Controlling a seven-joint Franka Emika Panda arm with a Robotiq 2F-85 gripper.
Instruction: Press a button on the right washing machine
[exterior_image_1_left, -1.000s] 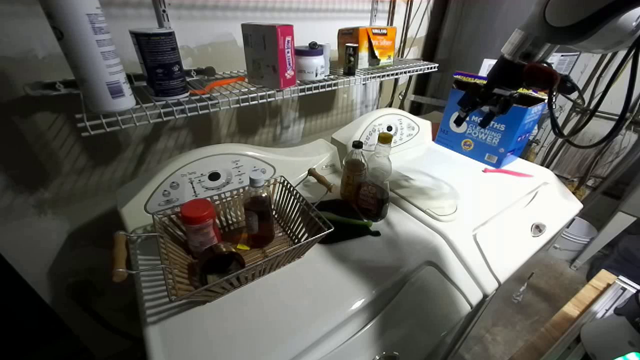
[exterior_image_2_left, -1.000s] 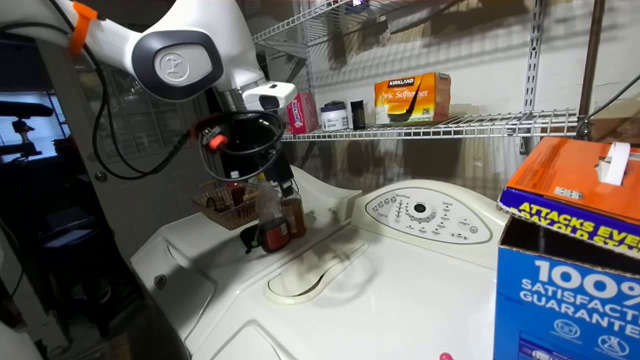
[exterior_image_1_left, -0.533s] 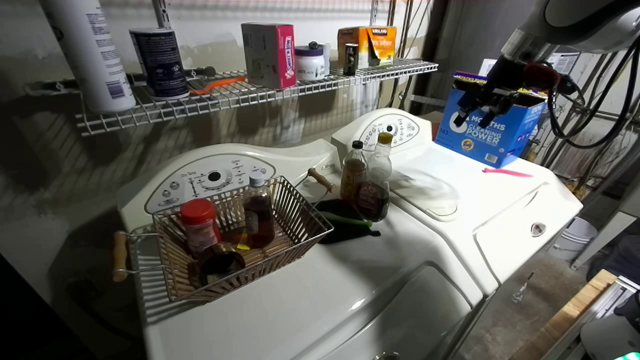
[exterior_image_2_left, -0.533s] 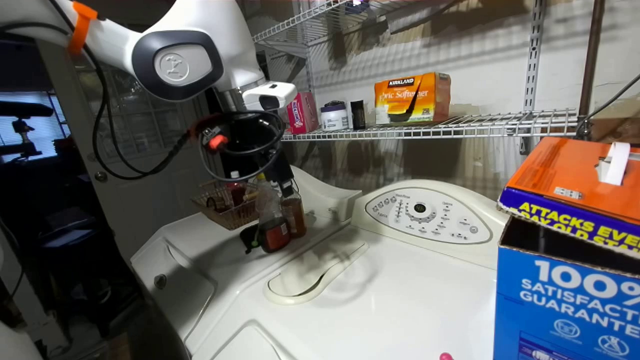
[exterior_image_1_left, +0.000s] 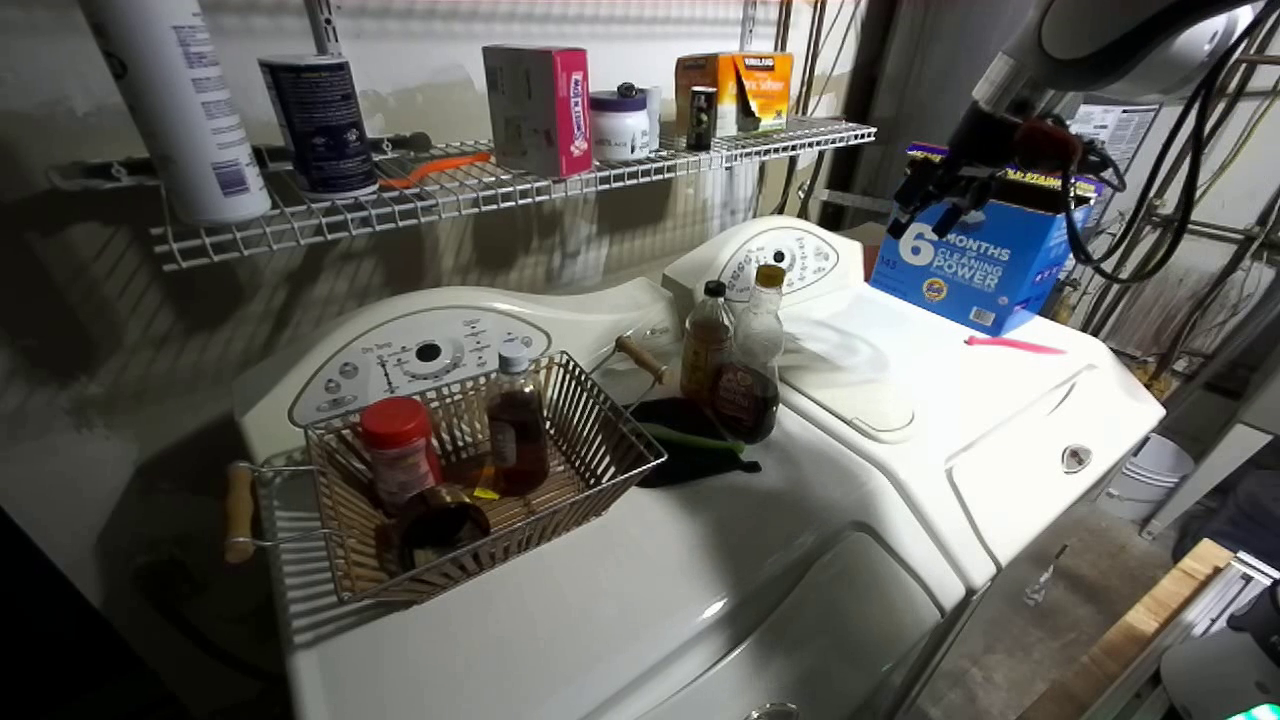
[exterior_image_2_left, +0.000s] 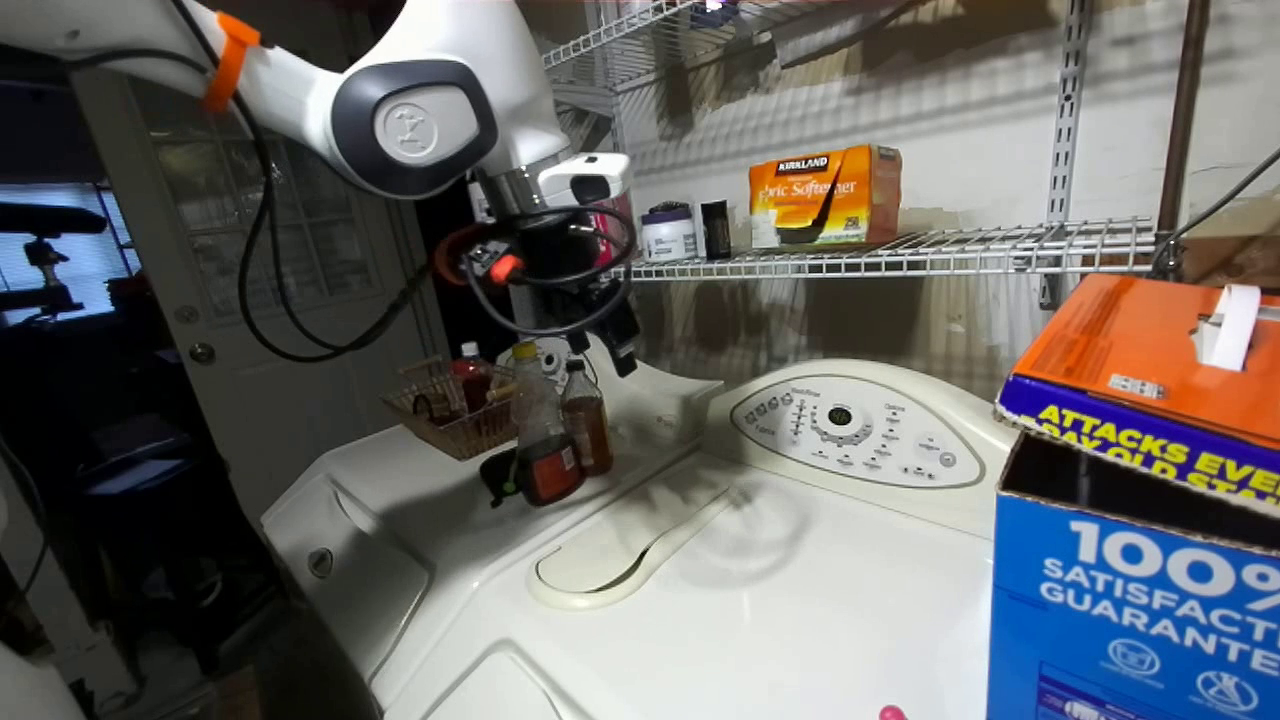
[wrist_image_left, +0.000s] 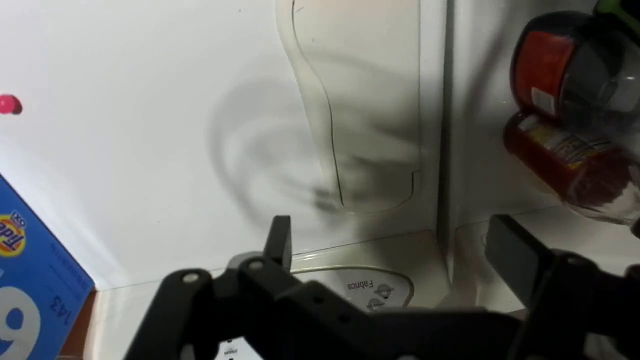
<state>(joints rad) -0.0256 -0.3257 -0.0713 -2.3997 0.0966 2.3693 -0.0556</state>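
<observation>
Your gripper hangs, fingers spread wide, over the left part of the right washing machine, whose control panel, long left to right, lies rightward, lower and farther back.

Free air lay between the gripper and the panel, and the washer had free room in front of the panel. A box stood in the way on one side of the panel, bottles on the other, a shelf above.

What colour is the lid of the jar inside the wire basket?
Red. The jar lid shows best in an exterior view.
</observation>
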